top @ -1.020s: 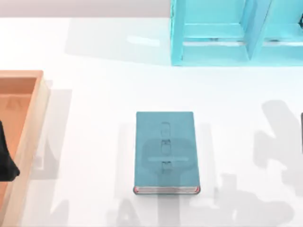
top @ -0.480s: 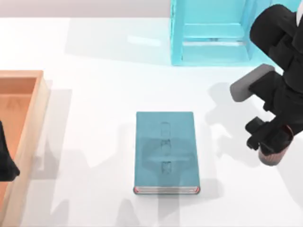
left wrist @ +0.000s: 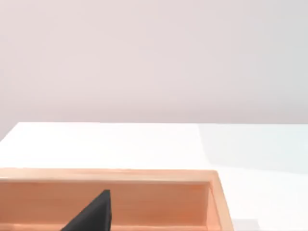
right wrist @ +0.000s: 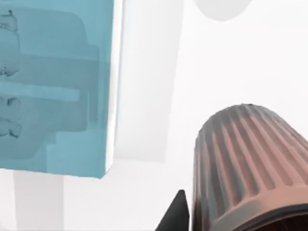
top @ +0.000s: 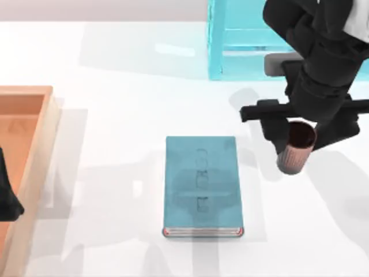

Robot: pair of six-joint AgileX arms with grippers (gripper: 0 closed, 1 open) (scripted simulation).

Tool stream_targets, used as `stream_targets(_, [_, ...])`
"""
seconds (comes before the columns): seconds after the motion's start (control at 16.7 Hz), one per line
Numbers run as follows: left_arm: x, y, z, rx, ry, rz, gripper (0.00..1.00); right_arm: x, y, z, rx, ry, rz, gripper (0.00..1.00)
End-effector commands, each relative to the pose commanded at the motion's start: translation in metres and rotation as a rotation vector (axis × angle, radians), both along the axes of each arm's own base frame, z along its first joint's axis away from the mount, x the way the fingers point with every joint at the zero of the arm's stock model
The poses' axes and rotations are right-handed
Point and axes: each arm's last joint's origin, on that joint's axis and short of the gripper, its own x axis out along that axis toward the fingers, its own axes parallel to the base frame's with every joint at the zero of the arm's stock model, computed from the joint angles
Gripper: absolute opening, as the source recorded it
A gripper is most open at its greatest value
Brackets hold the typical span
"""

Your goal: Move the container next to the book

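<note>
Pinkish ribbed container (top: 295,151), clamped by the right gripper (top: 297,138) at centre right, hangs tilted near the teal book (top: 200,184); released now, it could topple.

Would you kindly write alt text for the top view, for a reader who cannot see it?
The right tool holds the ribbed pinkish container above the white table, just right of the flat teal book and apart from it. A cyan shelf unit stands behind, and a wooden tray sits at the left edge.

R arm (top: 323,63) matte black, chunky rounded links w/ grey block; L arm (top: 7,196) black too.
</note>
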Motion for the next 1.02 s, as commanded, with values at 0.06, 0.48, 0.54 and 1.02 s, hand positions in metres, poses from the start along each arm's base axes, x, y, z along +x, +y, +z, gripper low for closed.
stream_targets(0.06, [0.000, 0.000, 0.000, 0.000, 0.000, 0.000, 1.00, 0.002, 0.001, 0.002, 0.007, -0.007, -0.042, 0.00])
stream_targets(0.48, [0.000, 0.000, 0.000, 0.000, 0.000, 0.000, 1.00, 0.006, 0.002, 0.004, 0.021, -0.020, -0.106, 0.00])
stream_targets(0.54, [0.000, 0.000, 0.000, 0.000, 0.000, 0.000, 1.00, 0.005, 0.001, 0.005, 0.022, -0.020, -0.107, 0.00])
stream_targets(1.02, [0.000, 0.000, 0.000, 0.000, 0.000, 0.000, 1.00, 0.009, 0.004, -0.052, 0.022, -0.022, -0.103, 0.00])
